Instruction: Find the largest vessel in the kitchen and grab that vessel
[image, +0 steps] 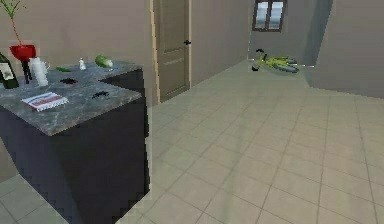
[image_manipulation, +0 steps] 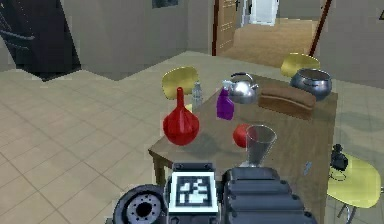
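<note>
On a wooden table (image_manipulation: 215, 140) in the arm side view stand several vessels: a round red vase (image_manipulation: 181, 120), a silver kettle (image_manipulation: 243, 88), a shiny metal bowl (image_manipulation: 312, 84) at the far right corner and a clear glass (image_manipulation: 261, 140). At that view's bottom edge, in front of the table, is my gripper's dark body (image_manipulation: 140, 208), with a white marker square (image_manipulation: 196, 193) on it. Its far end cannot be made out, so I cannot tell whether it holds anything. In the forward view a dark counter (image: 80, 105) carries a red bowl (image: 22, 50), a dark bottle (image: 8, 72) and a white jug (image: 38, 70).
The table also bears a purple spray bottle (image_manipulation: 226, 101), a red apple (image_manipulation: 241, 134) and a loaf (image_manipulation: 286, 98). Yellow chairs (image_manipulation: 180, 78) (image_manipulation: 355, 180) stand around it. Ahead, tiled floor (image: 260, 140) runs past a door (image: 172, 50) to a green bicycle-like thing (image: 274, 63).
</note>
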